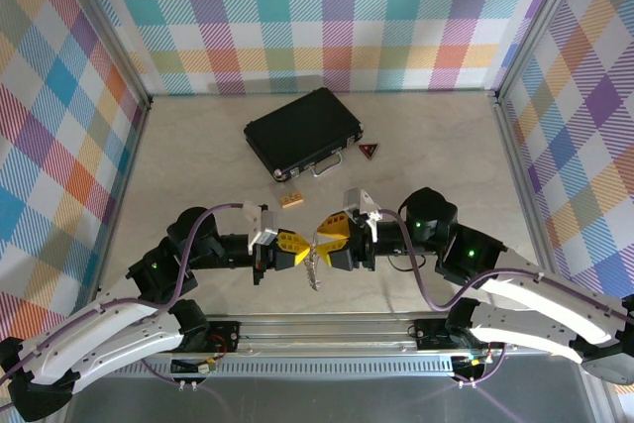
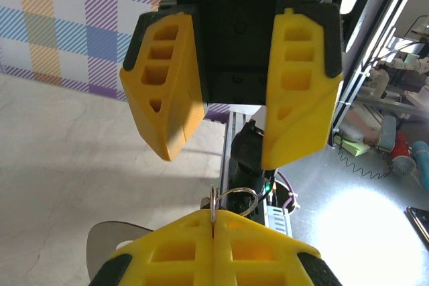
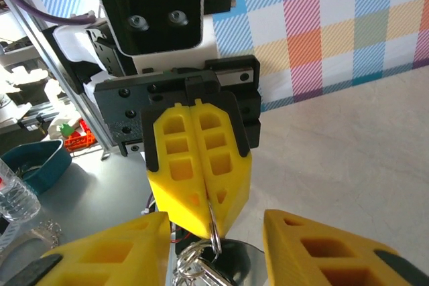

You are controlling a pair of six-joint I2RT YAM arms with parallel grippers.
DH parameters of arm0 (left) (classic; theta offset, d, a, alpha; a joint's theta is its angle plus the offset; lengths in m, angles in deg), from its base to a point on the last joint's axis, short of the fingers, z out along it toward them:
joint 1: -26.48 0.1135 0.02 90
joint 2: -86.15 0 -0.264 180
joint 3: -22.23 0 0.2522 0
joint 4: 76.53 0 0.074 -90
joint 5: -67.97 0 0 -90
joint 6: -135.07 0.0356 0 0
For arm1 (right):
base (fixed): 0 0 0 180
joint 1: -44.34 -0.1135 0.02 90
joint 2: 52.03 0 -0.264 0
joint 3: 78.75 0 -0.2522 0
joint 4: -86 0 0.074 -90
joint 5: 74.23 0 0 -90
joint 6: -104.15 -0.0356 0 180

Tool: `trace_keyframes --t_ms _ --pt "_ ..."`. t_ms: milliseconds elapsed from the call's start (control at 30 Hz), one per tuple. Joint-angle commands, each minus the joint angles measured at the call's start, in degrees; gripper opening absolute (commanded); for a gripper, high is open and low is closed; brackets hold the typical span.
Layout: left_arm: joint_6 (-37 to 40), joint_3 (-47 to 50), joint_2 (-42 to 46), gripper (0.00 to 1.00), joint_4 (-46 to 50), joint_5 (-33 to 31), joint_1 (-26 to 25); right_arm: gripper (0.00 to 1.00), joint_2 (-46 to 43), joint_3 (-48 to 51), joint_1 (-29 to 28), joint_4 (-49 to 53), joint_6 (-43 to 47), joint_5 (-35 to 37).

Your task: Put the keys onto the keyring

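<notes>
My left gripper is shut on a thin silver ring, pinched edge-on between its yellow fingertips. A second wire loop links to that ring. The keys hang from it above the table's near edge, and in the right wrist view the bunch dangles under the pinched ring. My right gripper faces the left one, open, with its fingers standing on either side of the ring and apart from it. The small dark keyring hangs with the keys.
A black case lies at the middle back, with a red triangular piece to its right and a small tan block in front of it. The metal rail runs along the near edge under both arms.
</notes>
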Motion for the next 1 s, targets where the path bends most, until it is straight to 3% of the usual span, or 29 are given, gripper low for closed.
trace_keyframes --t_ms 0,967 --pt "0.6 -1.4 0.6 0.00 -1.3 0.6 -0.4 0.38 0.0 -1.2 -0.3 -0.2 -0.6 -0.3" --pt "0.5 -1.2 0.7 0.00 -1.9 1.1 -0.6 0.13 2.8 -1.3 -0.3 3.8 2.7 -3.2"
